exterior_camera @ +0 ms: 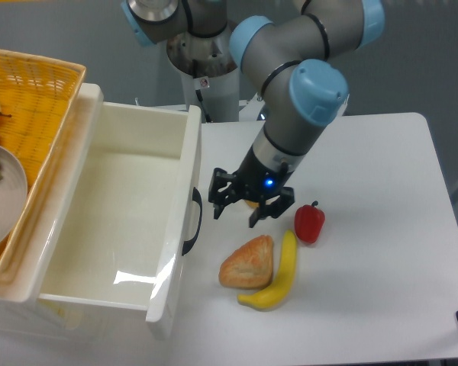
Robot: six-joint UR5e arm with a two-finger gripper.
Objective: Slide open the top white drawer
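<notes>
The top white drawer stands pulled far out of the cabinet toward the right, its inside bare and glossy. Its curved black handle shows on the front panel, free of any grip. My gripper hangs just right of the handle, a small gap away, with its two black fingers spread open and nothing between them. The arm reaches down to it from the upper middle.
A croissant, a yellow banana and a red pepper lie on the white table just right of the drawer front. A wicker basket with a plate sits on the cabinet top at left.
</notes>
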